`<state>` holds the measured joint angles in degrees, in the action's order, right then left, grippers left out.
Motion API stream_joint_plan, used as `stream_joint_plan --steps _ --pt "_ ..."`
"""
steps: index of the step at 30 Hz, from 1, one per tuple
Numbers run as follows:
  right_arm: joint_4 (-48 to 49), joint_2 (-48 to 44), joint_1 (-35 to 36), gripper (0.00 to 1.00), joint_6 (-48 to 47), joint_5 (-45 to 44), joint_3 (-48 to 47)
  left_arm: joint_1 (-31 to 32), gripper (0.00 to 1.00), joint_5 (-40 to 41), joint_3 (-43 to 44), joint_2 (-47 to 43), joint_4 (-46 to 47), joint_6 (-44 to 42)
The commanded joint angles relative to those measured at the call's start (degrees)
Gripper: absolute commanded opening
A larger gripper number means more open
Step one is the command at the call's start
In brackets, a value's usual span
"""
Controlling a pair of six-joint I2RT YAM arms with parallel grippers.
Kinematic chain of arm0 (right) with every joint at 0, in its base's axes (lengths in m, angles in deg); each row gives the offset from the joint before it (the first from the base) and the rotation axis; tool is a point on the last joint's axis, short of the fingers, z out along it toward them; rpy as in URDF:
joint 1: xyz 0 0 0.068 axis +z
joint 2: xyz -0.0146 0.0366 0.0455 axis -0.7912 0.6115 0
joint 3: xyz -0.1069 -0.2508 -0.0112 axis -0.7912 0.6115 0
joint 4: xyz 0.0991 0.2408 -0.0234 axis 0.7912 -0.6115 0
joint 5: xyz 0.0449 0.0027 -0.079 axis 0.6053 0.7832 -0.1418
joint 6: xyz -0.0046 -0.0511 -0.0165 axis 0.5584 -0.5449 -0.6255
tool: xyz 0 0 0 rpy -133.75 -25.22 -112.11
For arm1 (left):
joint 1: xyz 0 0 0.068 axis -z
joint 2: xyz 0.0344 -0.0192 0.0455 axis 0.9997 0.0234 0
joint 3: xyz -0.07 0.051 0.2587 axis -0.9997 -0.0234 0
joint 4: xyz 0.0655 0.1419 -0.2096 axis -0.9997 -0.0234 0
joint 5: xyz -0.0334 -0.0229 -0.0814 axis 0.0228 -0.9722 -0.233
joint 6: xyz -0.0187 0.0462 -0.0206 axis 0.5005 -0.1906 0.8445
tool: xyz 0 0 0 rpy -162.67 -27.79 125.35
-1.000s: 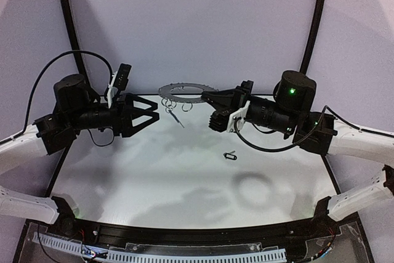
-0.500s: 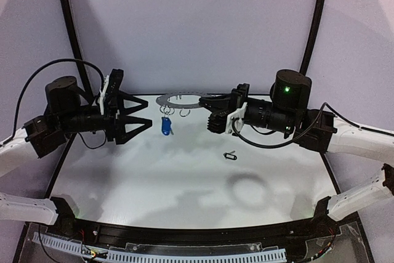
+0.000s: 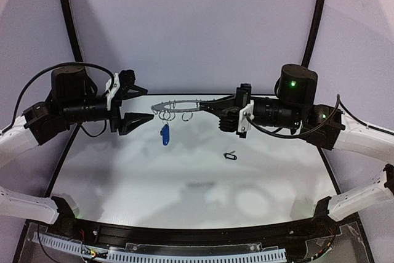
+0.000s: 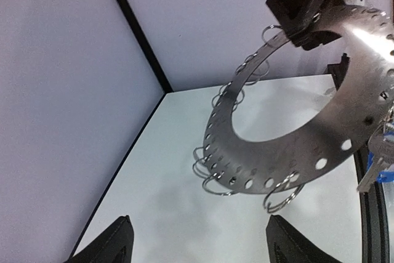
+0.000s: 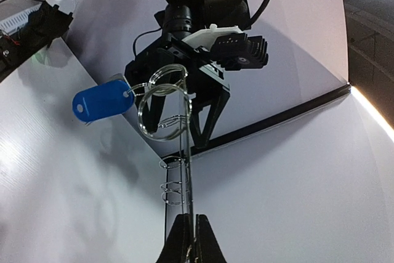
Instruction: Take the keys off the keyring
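Note:
My right gripper (image 3: 211,106) is shut on the rim of the keyring (image 3: 180,103), a flat grey perforated disc held in the air nearly edge-on. From its left side a blue-headed key (image 3: 165,134) hangs on a wire loop. A slim black-headed key (image 3: 230,156) lies loose on the table. My left gripper (image 3: 148,103) is open just left of the keyring, apart from it. The left wrist view has the keyring (image 4: 289,161) above my empty fingertips (image 4: 116,240) and the blue key (image 4: 377,165) at the right edge. In the right wrist view the keyring (image 5: 187,152) rises from my shut gripper (image 5: 189,238), the blue key (image 5: 102,100) beside it.
Thin wire loops (image 3: 186,115) hang along the keyring's rim. The white table (image 3: 154,177) has black border rails (image 3: 61,164) at its sides, and grey walls close it in behind. The left gripper (image 5: 194,60) faces the right wrist camera.
The right arm has tilted the keyring slightly, from a shallow slanted view to nearly edge-on, and the blue key now hangs free below it. The left gripper has risen and turned its jaws one above the other.

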<state>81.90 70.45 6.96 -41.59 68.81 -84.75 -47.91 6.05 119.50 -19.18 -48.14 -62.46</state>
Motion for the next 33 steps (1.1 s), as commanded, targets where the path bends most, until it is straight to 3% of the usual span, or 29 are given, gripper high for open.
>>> stream_joint_plan --steps 1,10,18,23,26,29,33 --pt "2.8 -0.2 0.5 0.0 4.0 2.0 -1.5 0.1 0.73 -8.9 2.7 0.2 -1.6 -3.8" --pt "8.5 0.1 0.5 0.0 9.6 6.9 -0.7 0.1 0.63 -14.1 0.5 -0.5 5.3 -7.1" --pt "9.9 2.3 0.5 0.0 12.2 9.7 -1.4 0.1 0.48 -20.0 0.5 0.6 10.8 -6.6" --pt "10.5 3.5 0.5 0.0 12.4 11.5 -2.4 0.1 0.26 -23.7 2.5 2.4 8.3 -8.3" --pt "9.9 4.1 0.5 0.0 12.2 11.5 -3.0 0.1 0.19 -24.5 4.0 3.0 5.8 -9.6" --pt "10.2 5.5 0.5 0.0 12.1 10.5 -3.1 0.1 0.02 -24.4 3.5 2.6 6.0 -10.3" --pt "11.7 6.8 0.5 0.0 12.0 7.6 -2.8 0.1 0.01 -21.4 2.1 1.0 7.3 -10.7"
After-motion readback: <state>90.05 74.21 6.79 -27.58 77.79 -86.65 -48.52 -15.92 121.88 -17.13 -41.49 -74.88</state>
